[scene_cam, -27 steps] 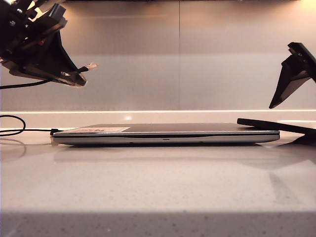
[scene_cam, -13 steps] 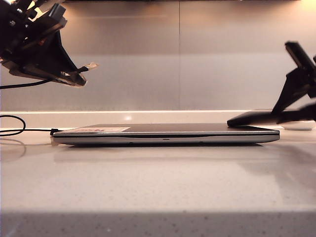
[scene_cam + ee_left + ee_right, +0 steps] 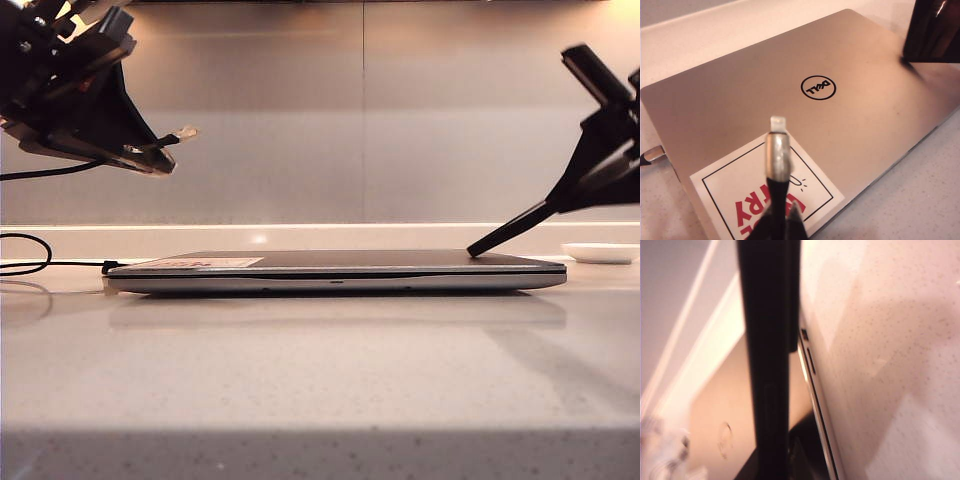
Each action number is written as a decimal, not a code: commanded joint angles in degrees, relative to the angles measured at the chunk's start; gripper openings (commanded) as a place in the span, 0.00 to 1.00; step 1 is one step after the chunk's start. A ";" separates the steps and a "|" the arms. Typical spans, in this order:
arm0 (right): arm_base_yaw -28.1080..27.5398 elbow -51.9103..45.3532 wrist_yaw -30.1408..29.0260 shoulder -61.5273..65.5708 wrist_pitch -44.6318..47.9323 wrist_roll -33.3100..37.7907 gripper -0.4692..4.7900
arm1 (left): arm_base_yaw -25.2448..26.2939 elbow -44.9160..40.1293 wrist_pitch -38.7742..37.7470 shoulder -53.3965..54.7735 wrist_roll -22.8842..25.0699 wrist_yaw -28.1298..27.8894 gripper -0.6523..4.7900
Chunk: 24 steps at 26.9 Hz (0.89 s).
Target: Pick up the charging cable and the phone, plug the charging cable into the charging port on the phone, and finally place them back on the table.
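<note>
A pale speckled desk (image 3: pixel 320 380) runs under a plain grey back wall, with a closed laptop (image 3: pixel 335 270) lying flat across the middle and a small white dish (image 3: pixel 600 252) far right.

Over the last second the phone (image 3: pixel 510 230) has changed most: it lay nearly flat on the laptop's right end, and now it is tipped up steeply, only its lower corner near or touching the lid. The right tool (image 3: pixel 610 175) has risen and rolled with it, and its jaws have come together on the phone; the right wrist view shows the slab (image 3: pixel 767 360) edge-on, running straight up from the tool. That likely means the phone pick-up is nearly done, with the lift clear of the laptop still to come.

The left tool (image 3: pixel 150 155) has not moved. It hangs high at the left, clamped on the cable (image 3: pixel 776 165) just behind the silvery tip, which points toward the right over the sticker (image 3: pixel 767 200) on the lid.

Open air between the 2 tools is wide and unobstructed above the laptop, good room for bringing plug and port together. Edges to mind: the phone's low corner against the lid, the laptop's right end, and a 2nd cord (image 3: pixel 40 265) plugged into the laptop's left side.
</note>
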 commanded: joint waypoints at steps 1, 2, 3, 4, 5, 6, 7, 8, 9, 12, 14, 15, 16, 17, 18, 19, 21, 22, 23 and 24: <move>0.31 5.05 -1.16 -2.71 -16.46 -11.98 0.07 | -1.03 0.28 -0.31 -0.17 -0.15 0.04 0.11; 0.35 6.64 -1.18 -3.37 -19.54 -14.16 0.07 | -1.44 0.28 -0.52 -0.17 -0.13 0.07 0.11; 0.35 8.70 -1.16 -3.98 -23.61 -16.81 0.07 | -2.08 0.28 -0.83 -0.17 -0.15 0.07 0.11; 0.35 10.82 -1.14 -4.50 -27.74 -19.47 0.07 | -2.67 0.28 -0.98 -0.17 -0.15 0.04 0.11; 0.37 12.11 -1.14 -4.66 -30.21 -20.96 0.07 | -3.30 0.28 -1.14 -0.17 -0.15 0.04 0.11; 0.39 14.21 -1.14 -4.70 -34.36 -23.06 0.07 | -4.13 0.28 -1.25 -0.17 -0.15 0.04 0.11; 0.39 16.33 -1.05 -4.70 -38.60 -24.87 0.07 | -4.98 0.28 -1.31 -0.15 -0.17 0.07 0.11; 0.44 18.23 -0.92 -4.66 -42.45 -26.64 0.07 | -5.68 0.28 -1.31 -0.15 -0.15 0.04 0.11; 0.46 19.28 -0.90 -4.63 -44.48 -27.61 0.07 | -6.36 0.28 -1.31 -0.15 -0.15 0.04 0.11; 1.03 23.47 -0.17 -4.66 -52.78 -31.52 0.07 | -8.74 0.26 -1.31 -0.15 -0.15 0.04 0.11; 3.43 26.47 2.64 -4.63 -59.98 -34.40 0.07 | -10.80 0.26 -1.68 -0.13 -0.13 0.04 0.11; 4.37 27.04 3.63 -4.59 -62.07 -34.86 0.07 | -11.28 0.24 -2.08 -0.11 -0.13 0.04 0.11; 5.20 27.32 4.15 -4.50 -63.58 -35.28 0.07 | -11.61 0.24 -2.67 -0.09 -0.13 0.04 0.11; 6.08 27.34 4.85 -4.46 -64.85 -35.56 0.07 | -11.80 0.24 -3.17 -0.09 -0.15 0.07 0.11; 7.17 27.32 5.40 -4.26 -66.58 -35.56 0.07 | -11.96 0.22 -3.76 -0.09 -0.13 0.04 0.11; 8.24 27.32 6.45 -3.93 -68.39 -35.58 0.07 | -12.00 0.22 -4.09 -0.09 -0.20 0.04 0.11; 9.97 27.32 7.89 -2.95 -71.60 -35.63 0.07 | -12.00 0.17 -4.50 -0.09 -0.17 0.04 0.11; 10.97 27.32 8.85 -2.05 -73.61 -35.67 0.07 | -12.00 0.17 -4.48 -0.09 -0.17 0.04 0.11; 12.20 27.32 10.16 -0.68 -76.04 -35.98 0.07 | -12.00 0.17 -4.37 -0.09 -0.17 0.04 0.11; 12.96 27.32 11.19 0.59 -77.59 -36.09 0.07 | -12.00 0.17 -4.37 -0.09 -0.17 0.04 0.11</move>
